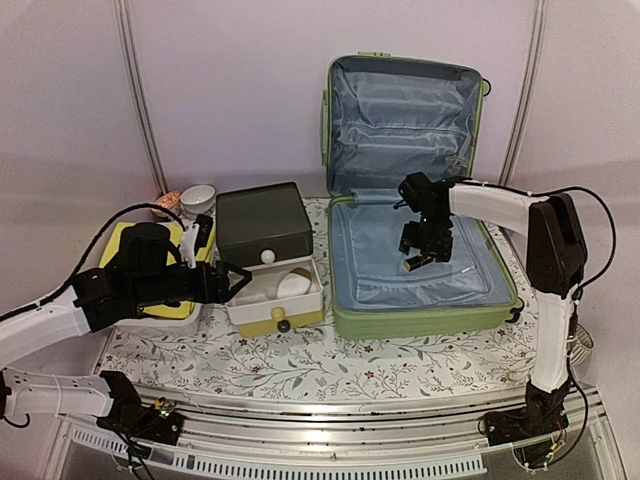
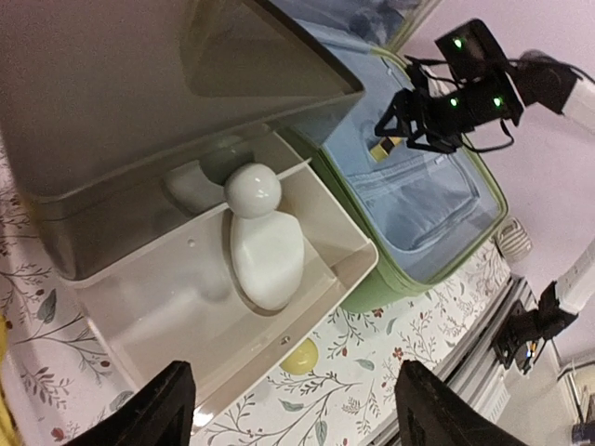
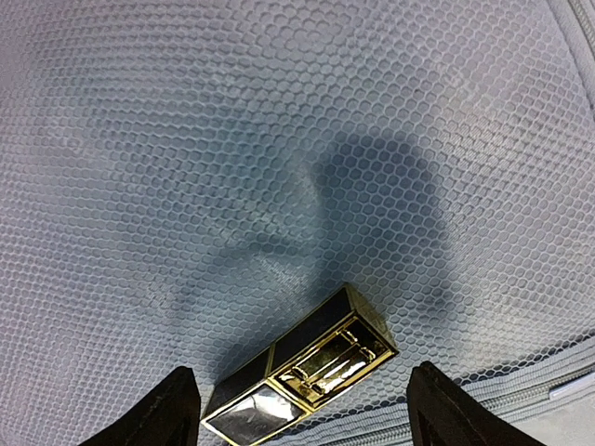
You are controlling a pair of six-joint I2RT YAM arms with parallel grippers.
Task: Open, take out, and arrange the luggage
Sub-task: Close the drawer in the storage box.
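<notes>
Two grippers stand wide open, both empty. Top view: the luggage (image 1: pixel 345 312) lies open at right, with the right gripper (image 1: pixel 424 250) above its lower half and the left gripper (image 1: pixel 232 281) well apart. Left wrist: a drawer (image 2: pixel 358 265) lies below. Right wrist: a black-and-gold lipstick case (image 3: pixel 302 367) (long axis diagonal) rests on the lining (image 3: pixel 232 139) between the fingers, touching neither.

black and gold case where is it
Top view, right side: the case lies on the blue lining of the open luggage, directly under the right gripper.
</notes>
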